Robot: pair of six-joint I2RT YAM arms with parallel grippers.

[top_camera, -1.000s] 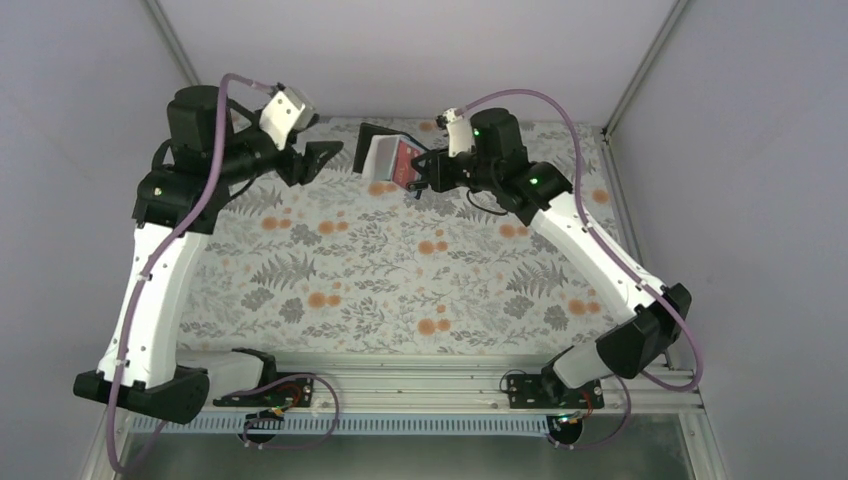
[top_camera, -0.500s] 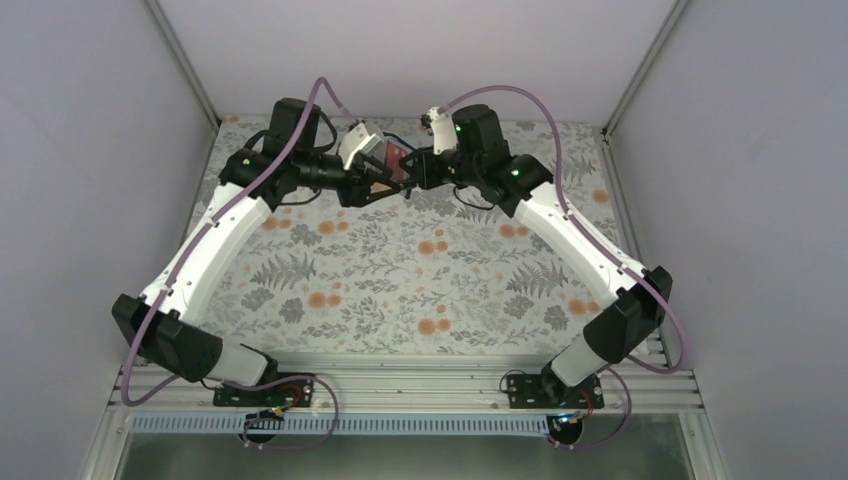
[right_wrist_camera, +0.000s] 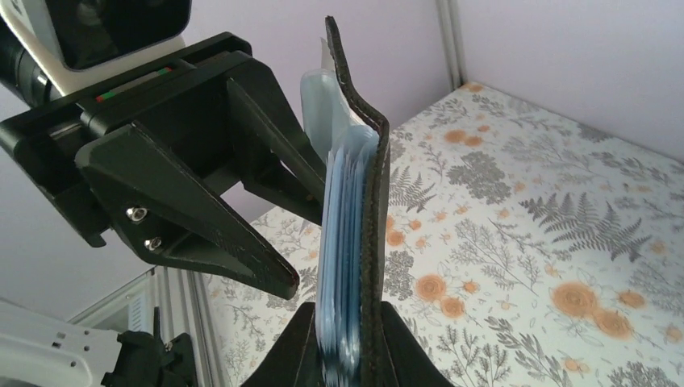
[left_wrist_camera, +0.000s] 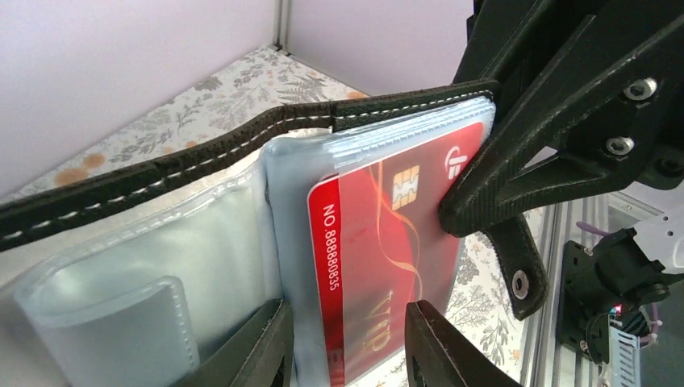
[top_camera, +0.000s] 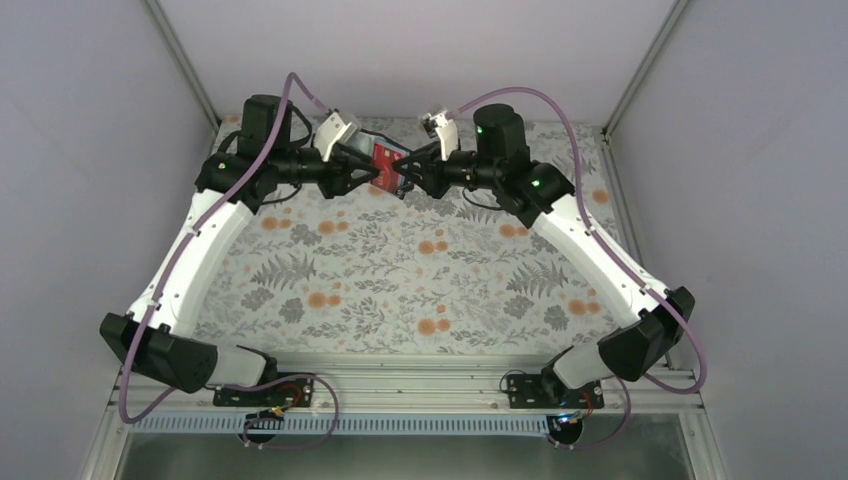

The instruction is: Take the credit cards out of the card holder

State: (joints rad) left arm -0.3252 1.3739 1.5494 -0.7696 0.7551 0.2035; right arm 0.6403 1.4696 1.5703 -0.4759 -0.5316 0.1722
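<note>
The card holder [top_camera: 392, 184] hangs in the air at the back of the table, opened, between both grippers. In the left wrist view its black stitched cover [left_wrist_camera: 202, 157] frames light blue sleeves, and a red credit card [left_wrist_camera: 387, 234] with a chip and "VIP" sits in the front sleeve. My right gripper [right_wrist_camera: 347, 310] is shut on the holder's edge [right_wrist_camera: 375, 201], clamping cover and sleeves. My left gripper [left_wrist_camera: 347, 306] is open, one finger on each side of the red card's lower end. In the top view the left gripper [top_camera: 362, 172] and the right gripper [top_camera: 408, 172] face each other. Other cards are hidden in the sleeves.
A floral cloth [top_camera: 420, 280] covers the table. Grey walls with metal corner posts [top_camera: 640, 70] close in the back and sides. An aluminium rail [top_camera: 420, 378] runs along the near edge by the arm bases.
My left arm swung in from the left and brought its open gripper up to the holder's inner face, then eased slightly left. My right gripper kept its hold and turned the holder a little.
</note>
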